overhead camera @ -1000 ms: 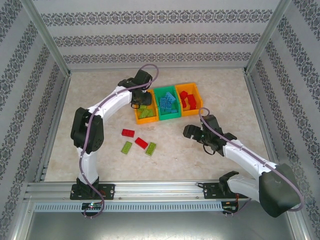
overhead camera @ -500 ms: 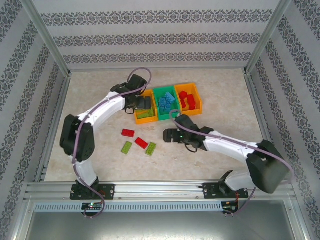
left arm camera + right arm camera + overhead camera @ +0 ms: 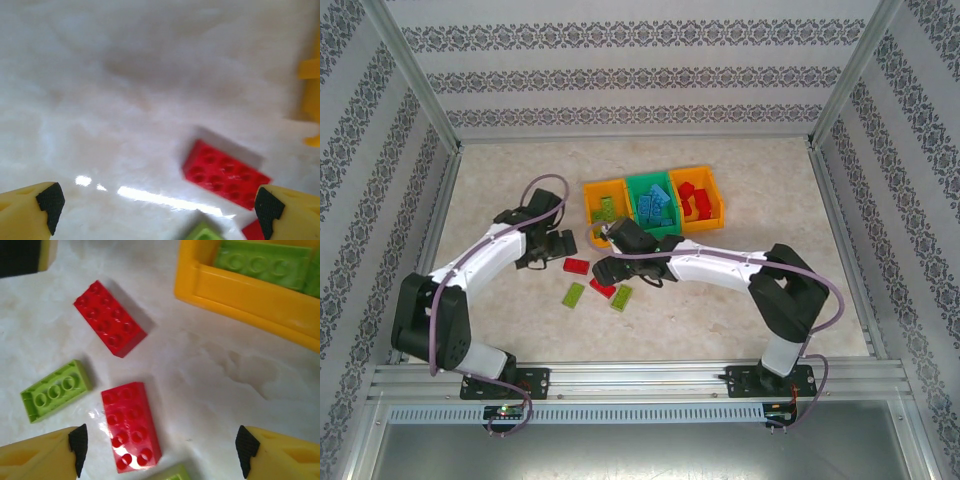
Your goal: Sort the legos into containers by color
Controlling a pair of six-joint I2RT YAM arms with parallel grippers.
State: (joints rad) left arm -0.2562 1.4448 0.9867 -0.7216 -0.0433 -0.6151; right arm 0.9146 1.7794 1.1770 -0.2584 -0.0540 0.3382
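The table [image 3: 790, 190] lies bare on the right and along the patterned back wall, so there is room there. The containers [image 3: 703, 226] sit mid-rear, and the front wall of the left orange bin [image 3: 240, 295] is close beyond the right gripper [image 3: 162, 446]. That pincer hangs over the loose legos [image 3: 621, 297] with its fingers apart, holding nothing. A red brick [image 3: 131, 425] lies between them, nearer one finger, with a green brick [image 3: 56, 390] beside it. The left gripper [image 3: 159, 205] gapes wide, a second red brick [image 3: 225, 175] just ahead of it.
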